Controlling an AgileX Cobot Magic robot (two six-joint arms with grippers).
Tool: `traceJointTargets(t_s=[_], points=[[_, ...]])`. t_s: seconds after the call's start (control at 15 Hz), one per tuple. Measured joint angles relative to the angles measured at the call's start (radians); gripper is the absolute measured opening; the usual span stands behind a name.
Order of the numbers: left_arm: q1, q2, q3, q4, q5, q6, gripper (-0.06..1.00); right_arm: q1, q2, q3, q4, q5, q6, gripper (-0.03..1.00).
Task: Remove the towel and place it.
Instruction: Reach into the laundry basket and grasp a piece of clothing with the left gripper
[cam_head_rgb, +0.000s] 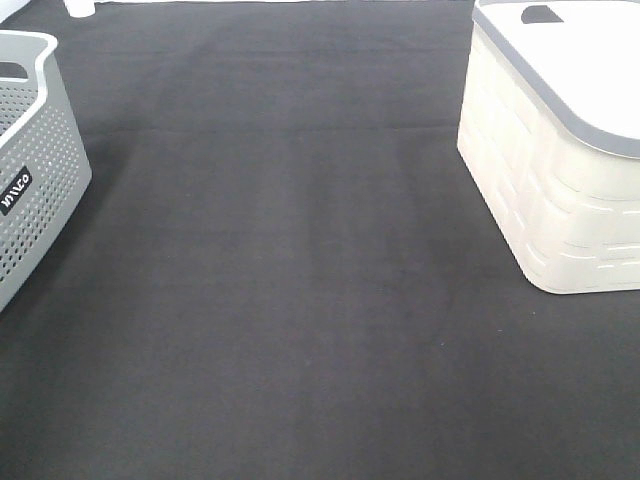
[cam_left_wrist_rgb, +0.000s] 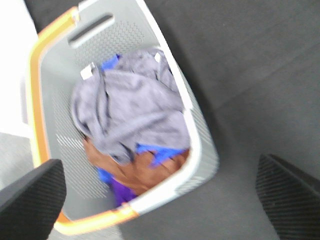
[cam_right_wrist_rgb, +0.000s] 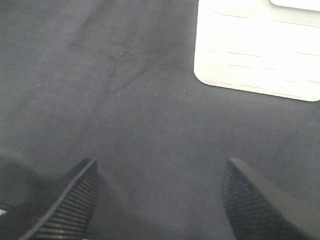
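The grey-lavender towel (cam_left_wrist_rgb: 131, 106) lies crumpled on top of other cloths inside a grey perforated basket (cam_left_wrist_rgb: 197, 145) with an orange rim, seen in the left wrist view. A small white tag (cam_left_wrist_rgb: 88, 72) shows at one corner. My left gripper (cam_left_wrist_rgb: 160, 192) is open and hovers above the basket, its fingers (cam_left_wrist_rgb: 32, 197) spread wide and apart from the towel. My right gripper (cam_right_wrist_rgb: 160, 197) is open and empty above bare black cloth. Neither gripper shows in the exterior high view, where the basket (cam_head_rgb: 35, 160) stands at the left edge.
Brown (cam_left_wrist_rgb: 150, 172), blue (cam_left_wrist_rgb: 157, 150) and purple (cam_left_wrist_rgb: 122, 190) cloths lie under the towel. A cream basket (cam_head_rgb: 555, 150) with a white lid stands at the right; it also shows in the right wrist view (cam_right_wrist_rgb: 257, 47). A black cloth (cam_head_rgb: 290, 280) covers the table.
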Motion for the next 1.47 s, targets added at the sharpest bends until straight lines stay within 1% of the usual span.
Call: traceJointTargets(t_s=[0.07,0.2,0.4,0.53,0.67,0.8,1.0,1.13,1.27,1.4,1.47], points=[[0.000,0.070,-0.056,0.000,0.000,0.055,0.97,0.000,0.000,0.000,0.000,0.000,0.000,0.68],[0.000,0.216,-0.144,0.016,0.000,0.121,0.97,0.000,0.000,0.000,0.000,0.000,0.000,0.68],[0.004,0.370,-0.174,0.101,-0.002,0.251,0.97,0.000,0.000,0.000,0.000,0.000,0.000,0.68],[0.054,0.443,-0.174,0.135,-0.005,0.332,0.97,0.000,0.000,0.000,0.000,0.000,0.000,0.68],[0.119,0.499,-0.176,0.139,-0.039,0.391,0.97,0.000,0.000,0.000,0.000,0.000,0.000,0.68],[0.170,0.583,-0.176,0.150,-0.079,0.472,0.97,0.000,0.000,0.000,0.000,0.000,0.000,0.68],[0.179,0.746,-0.176,0.180,-0.200,0.496,0.97,0.000,0.000,0.000,0.000,0.000,0.000,0.68],[0.176,0.847,-0.176,0.188,-0.234,0.499,0.97,0.000,0.000,0.000,0.000,0.000,0.000,0.68],[0.165,0.942,-0.176,0.216,-0.279,0.505,0.94,0.000,0.000,0.000,0.001,0.000,0.000,0.68],[0.158,0.993,-0.176,0.252,-0.331,0.512,0.90,0.000,0.000,0.000,0.001,0.000,0.000,0.68],[0.158,1.004,-0.176,0.267,-0.341,0.519,0.87,0.000,0.000,0.000,0.001,0.000,0.000,0.68]])
